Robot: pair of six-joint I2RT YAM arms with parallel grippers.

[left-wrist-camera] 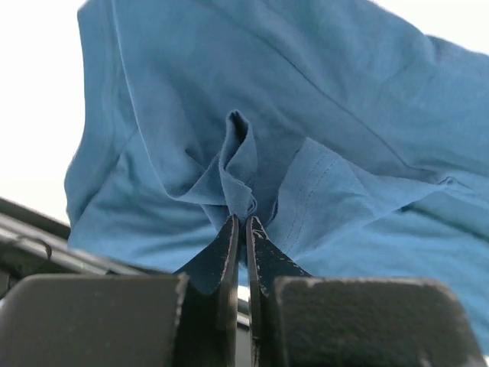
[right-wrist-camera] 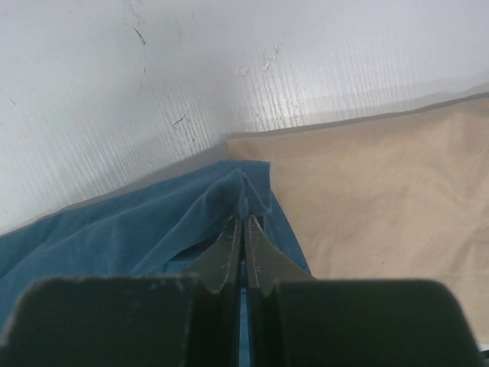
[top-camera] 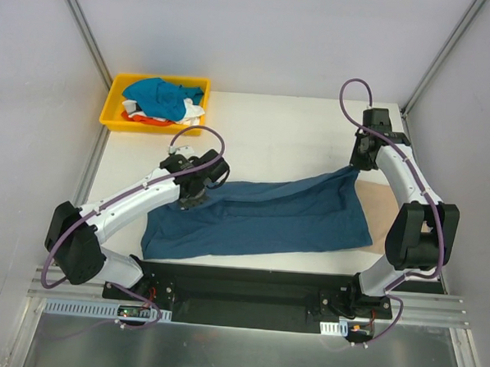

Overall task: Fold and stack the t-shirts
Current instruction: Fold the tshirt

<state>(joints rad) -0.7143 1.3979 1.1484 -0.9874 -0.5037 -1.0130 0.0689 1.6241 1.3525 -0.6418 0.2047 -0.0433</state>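
A large dark teal-blue t-shirt point(top-camera: 260, 217) lies spread across the middle of the table, its right part over a tan-beige t-shirt point(top-camera: 385, 214). My left gripper point(top-camera: 192, 195) is shut on a pinched fold of the teal shirt point(left-wrist-camera: 241, 180) at its upper left edge. My right gripper point(top-camera: 358, 166) is shut on the teal shirt's far right corner point(right-wrist-camera: 243, 191), raised a little, with the tan-beige shirt point(right-wrist-camera: 382, 199) flat beside it. Bright blue point(top-camera: 161, 97), white and orange-red shirts are piled in the tray.
A yellow plastic tray point(top-camera: 118, 103) stands at the table's far left corner. White walls and metal frame posts close in the back and sides. The black base rail point(top-camera: 239, 294) runs along the near edge.
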